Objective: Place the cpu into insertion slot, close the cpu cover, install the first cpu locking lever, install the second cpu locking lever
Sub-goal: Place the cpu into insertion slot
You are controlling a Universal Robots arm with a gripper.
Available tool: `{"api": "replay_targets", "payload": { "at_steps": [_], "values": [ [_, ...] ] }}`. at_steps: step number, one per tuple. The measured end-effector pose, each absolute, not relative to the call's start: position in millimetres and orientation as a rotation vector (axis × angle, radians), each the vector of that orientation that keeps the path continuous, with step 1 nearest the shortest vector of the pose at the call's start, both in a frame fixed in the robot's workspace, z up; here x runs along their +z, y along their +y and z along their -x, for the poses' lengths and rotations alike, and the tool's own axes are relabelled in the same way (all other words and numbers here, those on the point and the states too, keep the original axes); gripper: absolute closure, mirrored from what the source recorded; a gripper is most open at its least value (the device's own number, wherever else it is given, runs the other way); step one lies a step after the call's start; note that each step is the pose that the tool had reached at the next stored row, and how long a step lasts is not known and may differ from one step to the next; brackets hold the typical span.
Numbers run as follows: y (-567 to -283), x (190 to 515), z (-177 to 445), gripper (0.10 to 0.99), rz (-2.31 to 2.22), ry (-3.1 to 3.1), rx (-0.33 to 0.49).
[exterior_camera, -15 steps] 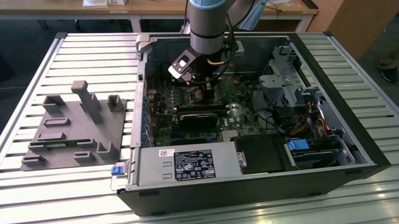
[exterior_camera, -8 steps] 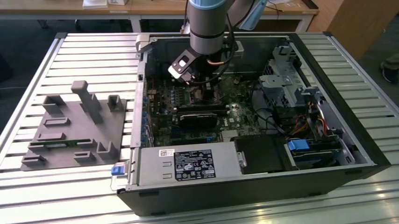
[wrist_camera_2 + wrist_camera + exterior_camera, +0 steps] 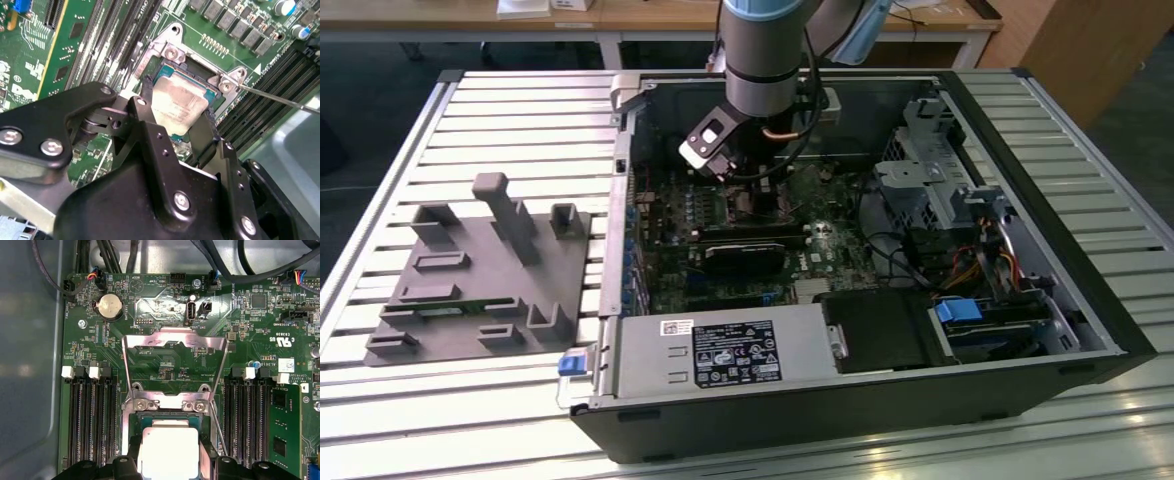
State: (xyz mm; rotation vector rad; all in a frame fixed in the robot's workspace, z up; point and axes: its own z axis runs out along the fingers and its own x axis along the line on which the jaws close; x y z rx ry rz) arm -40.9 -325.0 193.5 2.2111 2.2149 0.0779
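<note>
The cpu (image 3: 177,102), a small square chip with a dull metal top, lies level at the insertion slot (image 3: 165,418) on the green motherboard, between my black fingers (image 3: 145,107). My gripper (image 3: 177,107) is shut on the cpu, one finger against each of two opposite edges; the first wrist view shows the same grip on the cpu (image 3: 167,452). In the exterior view the gripper (image 3: 750,190) reaches down into the open computer case. The cpu cover (image 3: 172,337), a silvery frame plate, stands swung open behind the slot. A thin wire locking lever (image 3: 280,97) sticks out beside the socket.
Black memory slots (image 3: 90,420) flank the socket on both sides. Cables (image 3: 240,265) run over the board's far edge. In the case stand a power supply (image 3: 720,350) and a drive cage (image 3: 947,180). A grey fixture block (image 3: 480,270) sits on the slatted table at the exterior view's left.
</note>
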Motion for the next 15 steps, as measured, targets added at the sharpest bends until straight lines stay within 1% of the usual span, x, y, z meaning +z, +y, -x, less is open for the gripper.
{"api": "replay_targets", "payload": {
  "at_steps": [11, 14, 15],
  "values": [
    [-325.0, 193.5, 38.5, 0.549, -2.212, 2.214, 0.077],
    [-324.9, 193.4, 38.3, 0.537, -2.212, 2.215, 0.078],
    [-324.9, 193.5, 38.3, 0.475, -2.212, 2.215, 0.078]
  ]
}}
